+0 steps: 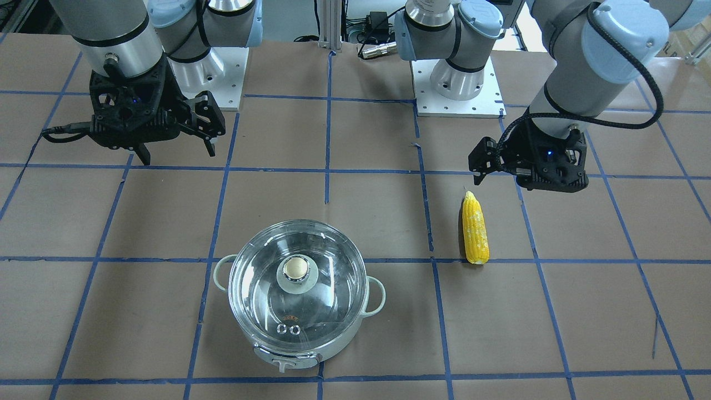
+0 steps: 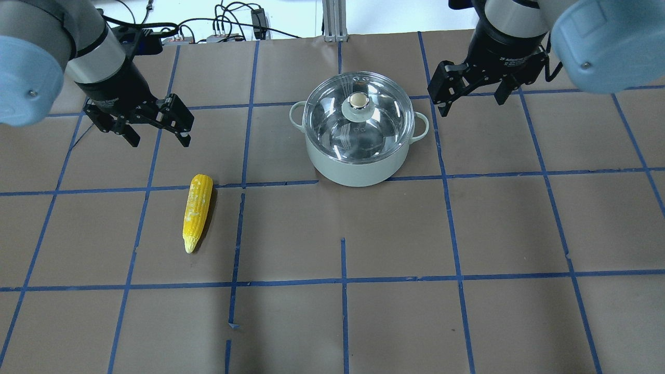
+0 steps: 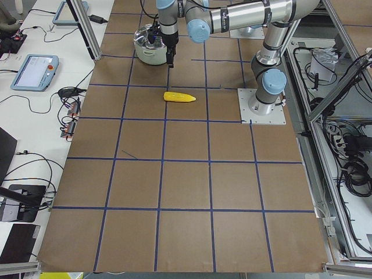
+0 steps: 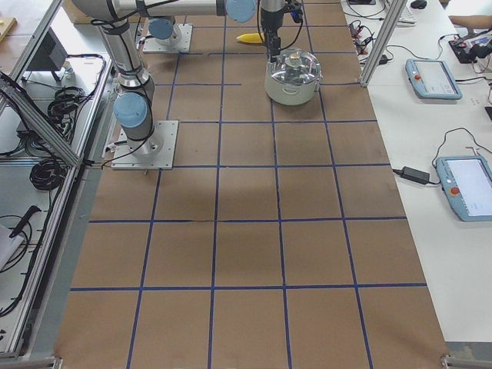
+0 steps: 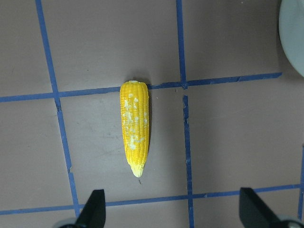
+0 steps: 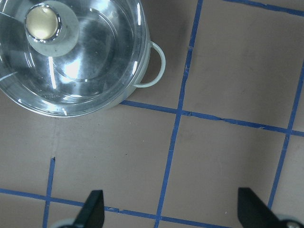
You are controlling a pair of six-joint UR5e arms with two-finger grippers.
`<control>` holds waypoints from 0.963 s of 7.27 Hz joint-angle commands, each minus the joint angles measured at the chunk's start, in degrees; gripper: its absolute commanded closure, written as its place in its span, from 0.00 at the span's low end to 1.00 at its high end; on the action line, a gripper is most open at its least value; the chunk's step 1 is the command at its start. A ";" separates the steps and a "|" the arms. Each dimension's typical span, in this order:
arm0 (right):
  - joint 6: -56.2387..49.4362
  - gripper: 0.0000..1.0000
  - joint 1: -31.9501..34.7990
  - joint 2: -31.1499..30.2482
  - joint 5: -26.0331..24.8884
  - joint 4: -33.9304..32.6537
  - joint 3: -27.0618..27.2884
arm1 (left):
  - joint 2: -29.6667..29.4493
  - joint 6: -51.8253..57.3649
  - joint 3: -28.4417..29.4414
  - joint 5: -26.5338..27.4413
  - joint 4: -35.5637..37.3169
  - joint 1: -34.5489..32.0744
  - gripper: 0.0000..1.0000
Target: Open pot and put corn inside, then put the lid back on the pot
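Observation:
The pale mint-white pot (image 2: 358, 165) stands at the far middle of the table with the clear glass lid (image 2: 382, 124) on it, knob in the centre. The yellow corn (image 2: 197, 210) lies on the table to the pot's left, its tapered end toward the robot. My left gripper (image 2: 158, 134) is open and empty, hovering above the corn; its wrist view shows the corn (image 5: 134, 124) ahead of the open fingers. My right gripper (image 2: 470, 101) is open and empty, hovering right of the pot; its wrist view shows the lid (image 6: 90, 61) and one side handle.
The table is brown paper with a grid of blue tape lines (image 2: 343, 280). The two arm bases (image 1: 455, 83) stand at the robot's edge. Cables and a metal post lie beyond the far edge (image 2: 332, 21). Tablets sit on side benches (image 3: 34, 70).

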 commanded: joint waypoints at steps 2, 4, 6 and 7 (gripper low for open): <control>5.99 0.01 0.56 5.71 0.53 0.97 -5.57 | -1.61 1.94 -13.86 -0.06 21.62 0.33 0.00; 15.74 0.00 4.23 11.59 1.85 -5.99 -6.12 | -6.35 6.13 -15.91 0.02 28.78 0.25 0.00; 22.58 0.00 8.64 19.50 1.41 -8.61 -12.75 | -7.85 6.60 -18.28 -0.06 33.10 0.25 0.00; 26.55 0.00 10.65 22.84 0.36 -7.82 -16.97 | -9.34 6.60 -20.56 -0.06 37.47 1.55 0.00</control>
